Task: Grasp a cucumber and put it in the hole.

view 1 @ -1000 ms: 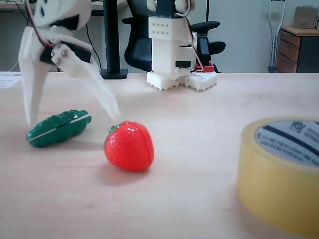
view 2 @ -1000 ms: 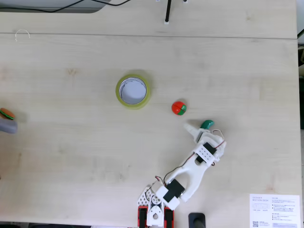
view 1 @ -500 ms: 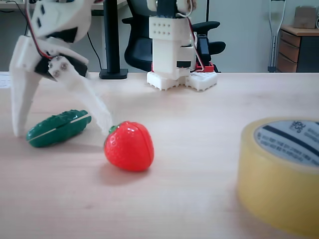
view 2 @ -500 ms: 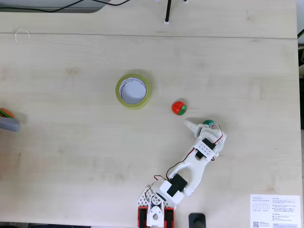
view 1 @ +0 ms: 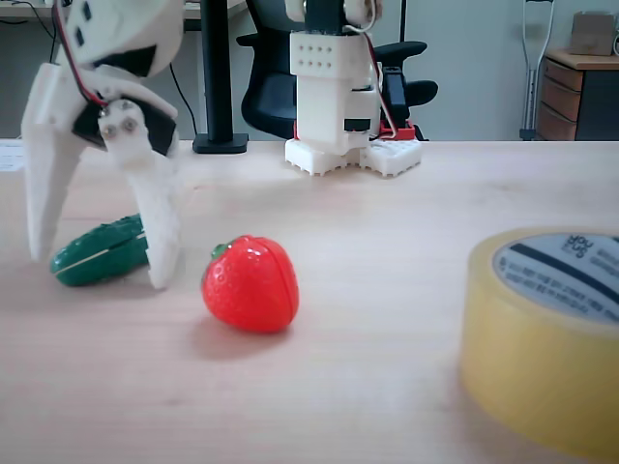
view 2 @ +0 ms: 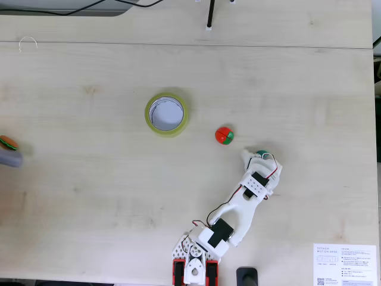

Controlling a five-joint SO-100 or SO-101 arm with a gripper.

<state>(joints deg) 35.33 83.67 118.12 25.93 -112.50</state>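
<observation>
The dark green cucumber (view 1: 95, 255) lies on the wooden table at the left of the low fixed view, left of the red strawberry (view 1: 251, 284). My white gripper (view 1: 99, 269) reaches down over it, open. One finger stands just left of the cucumber and the other covers its right end. From above, the gripper (view 2: 255, 157) hides most of the cucumber (view 2: 261, 154), with only a green tip showing. The yellowish tape roll (view 1: 537, 358) sits at the right, and its hole (view 2: 166, 111) faces up, well apart from the gripper.
The arm's white base (view 1: 343, 106) stands at the table's far edge, with an office chair behind it. From above, the strawberry (view 2: 224, 135) lies between roll and gripper. A printed sheet (view 2: 344, 265) lies bottom right, and a grey and orange object (view 2: 8, 150) at the left edge.
One finger has swung in from beside the strawberry to the cucumber's right end, narrowing the gap. The cucumber, strawberry and roll have stayed put.
</observation>
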